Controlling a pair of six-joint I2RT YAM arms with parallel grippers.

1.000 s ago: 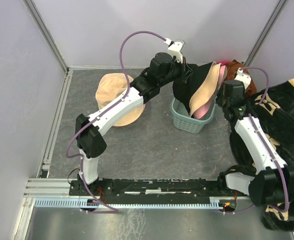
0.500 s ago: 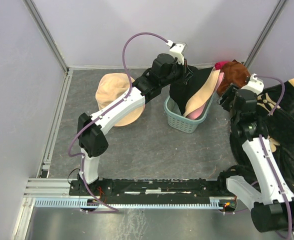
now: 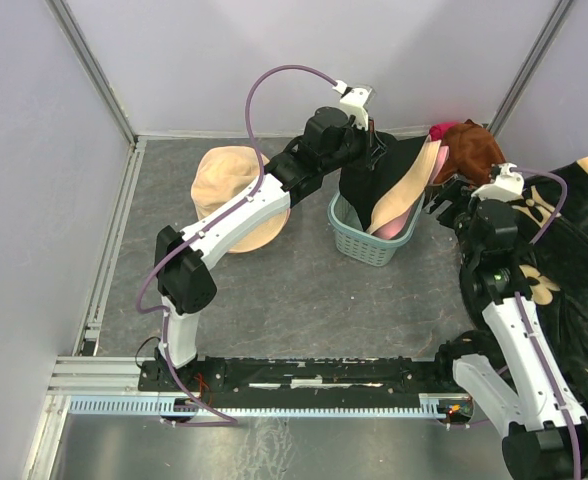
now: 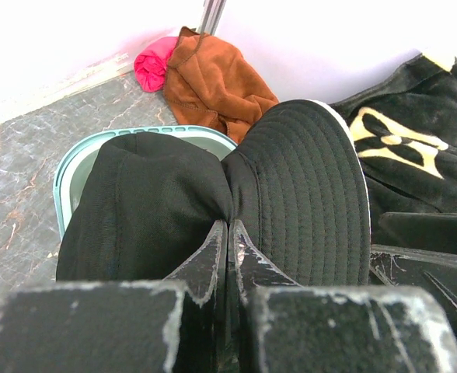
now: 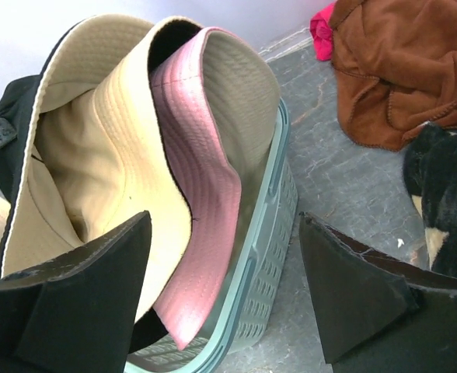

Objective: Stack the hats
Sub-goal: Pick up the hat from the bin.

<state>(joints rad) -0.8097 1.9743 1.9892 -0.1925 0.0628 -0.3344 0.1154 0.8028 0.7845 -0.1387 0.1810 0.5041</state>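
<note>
Top view: my right fingers (image 3: 444, 205) have just spread wide and swung back toward the teal basket (image 3: 359, 245), empty, so I reckon they're lining up a grab. One tan hat (image 3: 236, 200) lies toward the worktop's (image 3: 304, 290) far left corner.

Left wrist: left fingers (image 4: 228, 227) are pinched together on the one black hat (image 4: 291, 179).

Right wrist: the black hat's beige underside (image 5: 96, 155), and one pink hat (image 5: 190, 171) in the basket. Three hats total.

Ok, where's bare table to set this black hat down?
Widest bare patch: the grey table in front of the tan hat and the teal basket, toward the near edge. A narrower strip runs left of the tan hat, along the wall rail. Crowded at right: basket, rust-brown cloth, black blanket, right gripper.
</note>
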